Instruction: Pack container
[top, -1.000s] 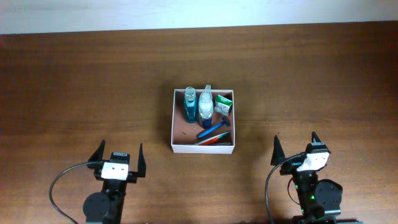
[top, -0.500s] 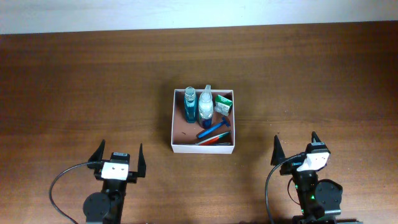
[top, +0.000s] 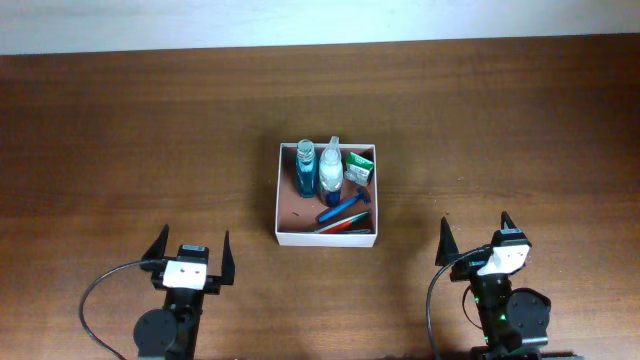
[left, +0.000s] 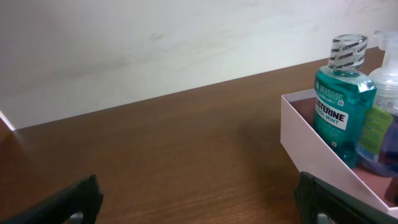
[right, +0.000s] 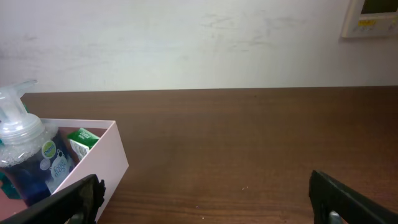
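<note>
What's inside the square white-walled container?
The container holds a teal mouthwash bottle, a clear pump bottle, a green-and-white packet, a blue razor and a red-orange item. Anything beneath them is hidden.

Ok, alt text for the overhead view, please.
A white-walled container sits on a brown table, holding a teal mouthwash bottle, a clear pump bottle, a green-and-white packet, a blue razor and a red item. The left gripper and right gripper rest open near the front edge, empty.
</note>
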